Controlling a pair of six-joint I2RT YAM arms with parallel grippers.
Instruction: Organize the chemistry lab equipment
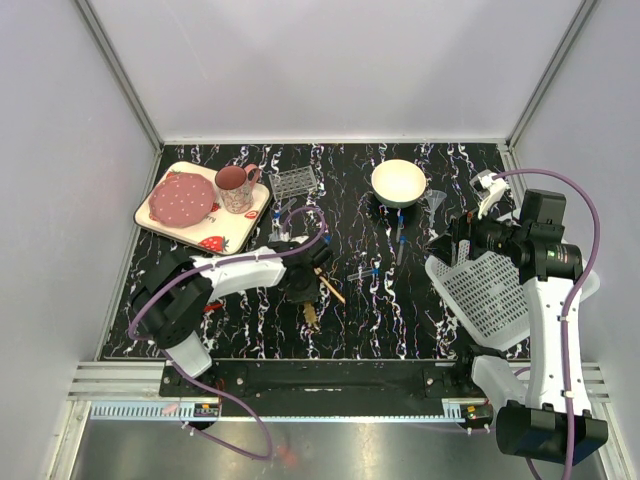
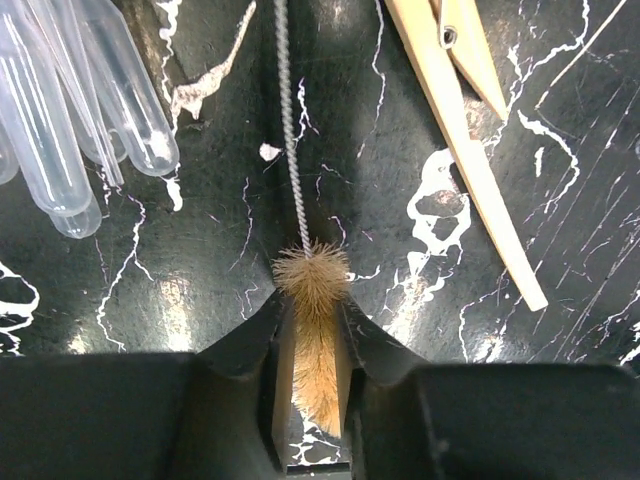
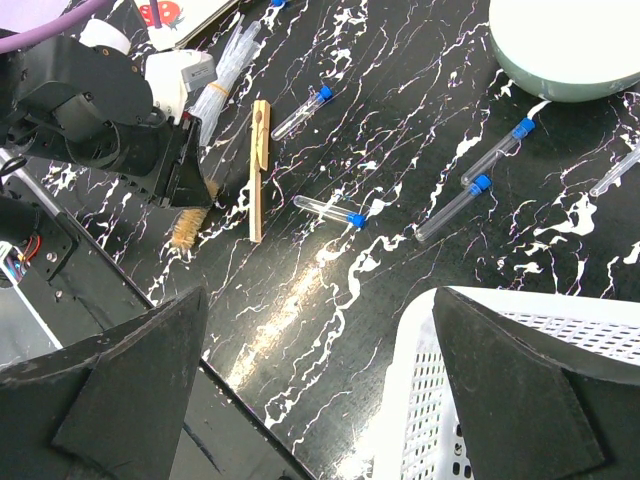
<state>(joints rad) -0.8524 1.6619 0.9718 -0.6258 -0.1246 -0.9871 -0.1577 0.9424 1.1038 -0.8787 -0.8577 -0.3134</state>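
Tan-bristled brush [image 2: 318,345] on a twisted wire stem [image 2: 290,150]: lies on the black marbled tabletop [image 2: 560,330], low centre of the left wrist view, with the stem running up the frame. The left arm's fingers [image 2: 372,345] pinch the bristle tuft from both sides.

Wooden clothespin [image 2: 465,150]: upper right of that view, slanting, apart from the brush.

Clear pipettes [image 2: 70,110]: bundled, upper left.

Blue-capped tubes [image 3: 332,211]: four lie flat across the middle of the right wrist view, scattered and apart from one another.

Clear funnel [image 1: 434,203]: just right of the cream bowl [image 1: 398,182] in the overhead view.

Right arm's fingers [image 3: 130,380]: spread wide with nothing between them, above the white perforated basket [image 3: 520,380] at the right of the tabletop.

Wire tube rack [image 1: 293,182]: upper centre-left.

Tray [image 1: 190,235]: upper left, carrying a dotted plate [image 1: 182,198] and a pink mug [image 1: 236,186].
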